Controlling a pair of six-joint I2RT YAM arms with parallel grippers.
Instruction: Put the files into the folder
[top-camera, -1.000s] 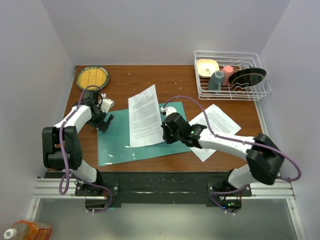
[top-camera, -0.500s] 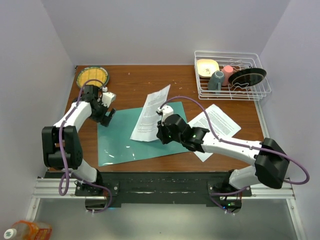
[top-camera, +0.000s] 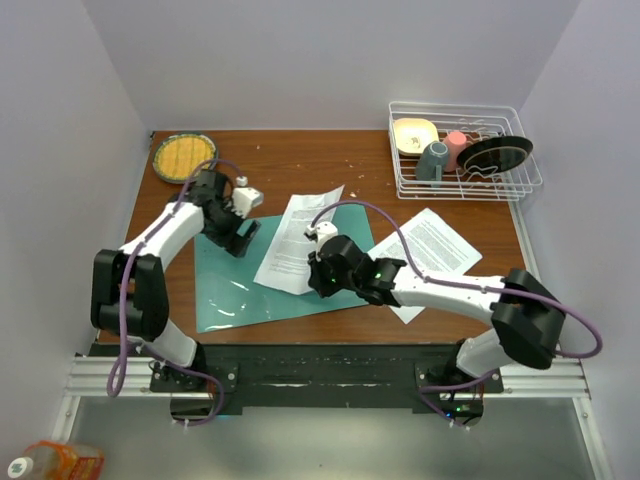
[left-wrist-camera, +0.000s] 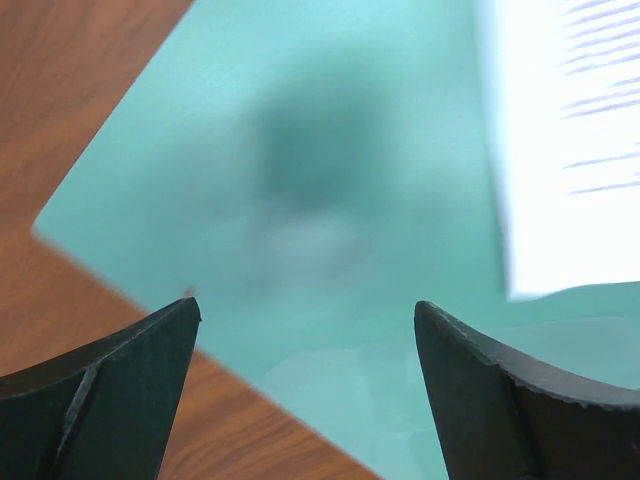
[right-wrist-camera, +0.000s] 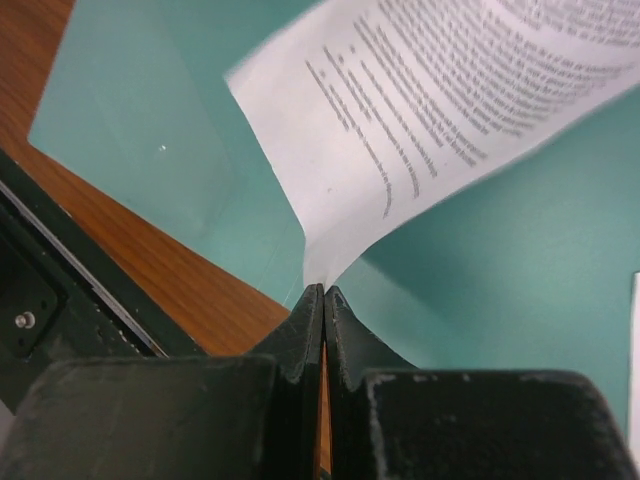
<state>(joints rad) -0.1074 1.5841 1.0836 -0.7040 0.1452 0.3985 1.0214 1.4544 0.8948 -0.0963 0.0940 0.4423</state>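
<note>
1. The right gripper (right-wrist-camera: 322, 296) is clenching its jaws on the near corner of one sheet (top-camera: 296, 238), over the near edge of the folder (top-camera: 226, 291); the paper is rising out of the pinch and bowing away over the teal.
2. The folder is lying flat on the table (top-camera: 300, 160) with its long axis running left to right; the held sheet's long axis is crossing that, running from the folder's near edge out past its far edge and leaning a little right, so I judge that the coming move is turning on swinging the sheet into line with the folder.
3. The folder itself is holding nothing that I can make out; the sheet is lying over it rather than inside it, and where the glossy sleeve is opening I cannot tell.
4. The left gripper (top-camera: 243, 233) is hovering over the folder's far-left part with jaws spread wide and grasping nothing; it is the nearer arm for lifting that edge.
5. Just right of the folder, more files (top-camera: 437, 247) are lying on the table, partly under the right arm.
6. Well beyond the folder to the far right, a dish rack (top-camera: 520, 184) is holding a yellow plate (top-camera: 413, 133), a mug (top-camera: 433, 160), a pink cup (top-camera: 456, 146) and a dark plate (top-camera: 497, 152); beyond the folder's far-left corner a woven mat (top-camera: 183, 155) is resting.
</note>
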